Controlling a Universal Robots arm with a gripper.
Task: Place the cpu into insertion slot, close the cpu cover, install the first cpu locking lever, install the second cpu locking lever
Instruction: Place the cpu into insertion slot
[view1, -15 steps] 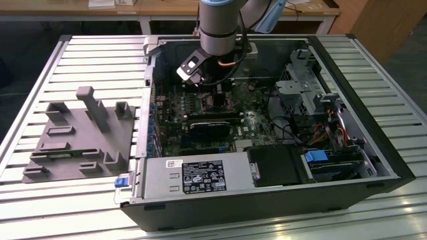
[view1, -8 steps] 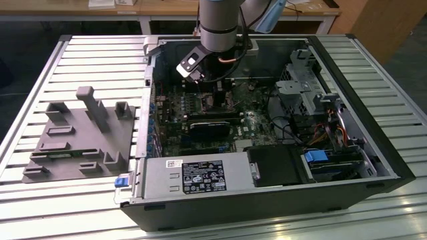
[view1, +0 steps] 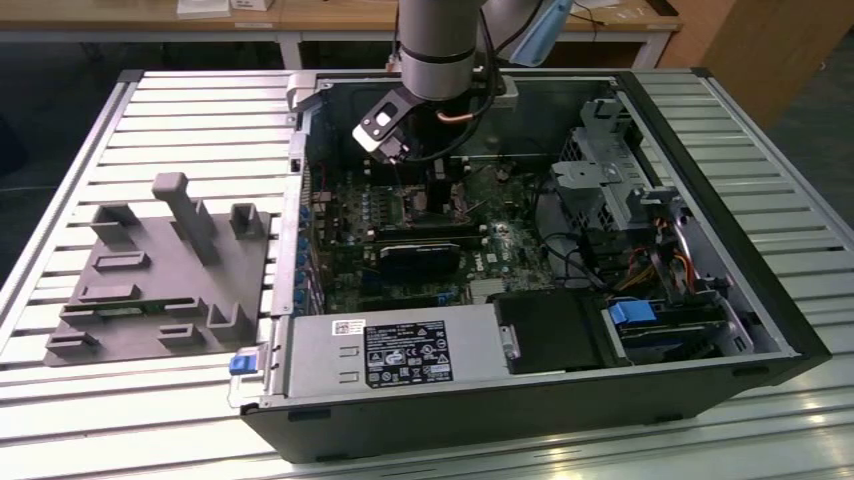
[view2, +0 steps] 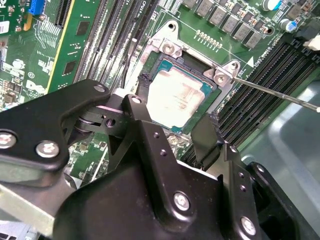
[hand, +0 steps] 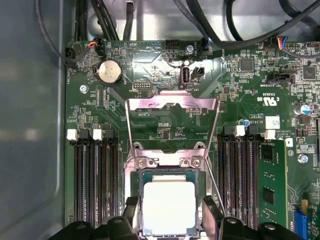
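Farthest toward the exterior view's left, a grey moulded fixture (view1: 167, 275) with upright posts lies on the slatted metal worktop (view1: 160, 100), just beside the open computer case (view1: 534, 420). The case lies on its side, with its silver power supply (view1: 387, 355) along the near edge. Above the middle of the case the arm (view1: 438, 45) reaches down over the green motherboard (view1: 507, 250). In the second wrist view the gripper (view2: 174, 102) hangs low over the board, its black jaws spread, one on each side of the cpu (hand: 168, 207) and just beside its edges; whether they touch it I cannot tell. The cpu lies flat inside the insertion slot (hand: 167, 172), dull silver top upward, with a thin green border showing around it. The cpu cover (hand: 172, 104) is not closed: it is swung up and back from its hinge bracket, and the board shows through its square cut-out. A thin wire locking lever (view2: 280, 95) slants away from one corner of the slot, unlatched. Long black memory slots (hand: 95, 185) run along both sides of the socket, one of them holding a green memory stick (hand: 272, 180). Toward the exterior view's right stands the grey drive cage (view1: 607, 175), with cables below it.
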